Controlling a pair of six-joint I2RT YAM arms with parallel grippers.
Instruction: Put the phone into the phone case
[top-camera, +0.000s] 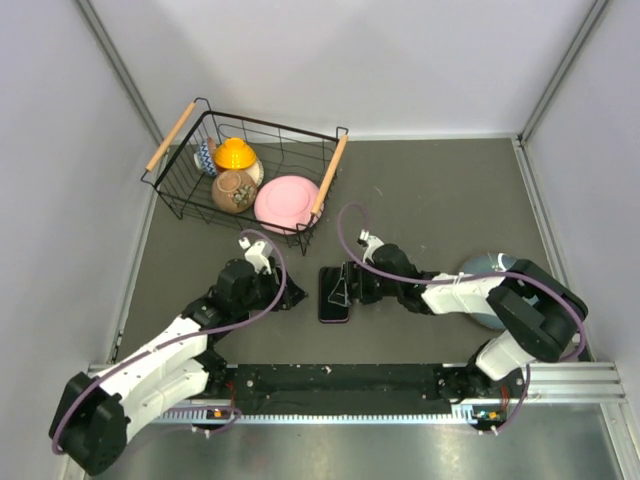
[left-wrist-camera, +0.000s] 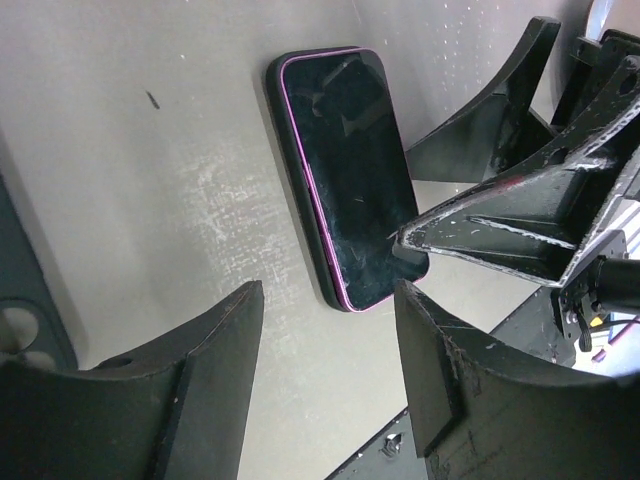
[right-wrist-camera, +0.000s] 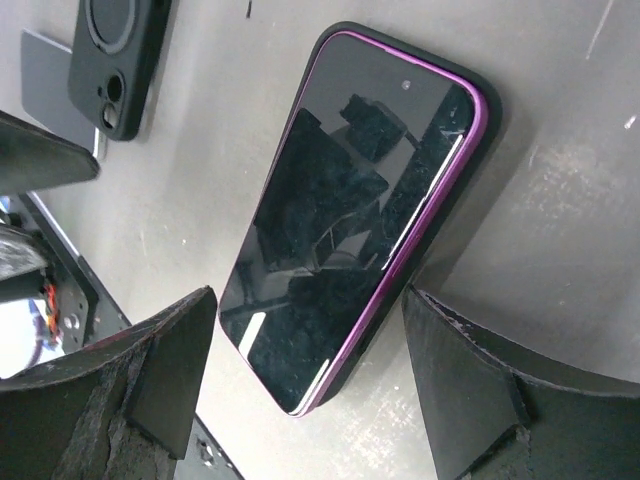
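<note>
A phone (top-camera: 333, 300) with a purple edge lies screen up on the grey table between the two grippers. A black rim (right-wrist-camera: 490, 130) surrounds it, but it is not in a case yet. My right gripper (top-camera: 345, 285) is open and low over the phone. In the right wrist view (right-wrist-camera: 310, 300) its fingers straddle the phone (right-wrist-camera: 350, 200) at one end. One right fingertip (left-wrist-camera: 405, 240) touches the phone's corner. My left gripper (top-camera: 292, 293) is open and empty over bare table (left-wrist-camera: 325, 300), just short of the phone (left-wrist-camera: 350, 170).
A black case piece (right-wrist-camera: 125, 50) with a ring and camera holes lies on a grey card (right-wrist-camera: 45, 70) by the left gripper. A wire basket (top-camera: 175, 135) at the back left holds a pink plate (top-camera: 287, 203), bowls and a cup. A grey round object (top-camera: 490, 265) lies at the right.
</note>
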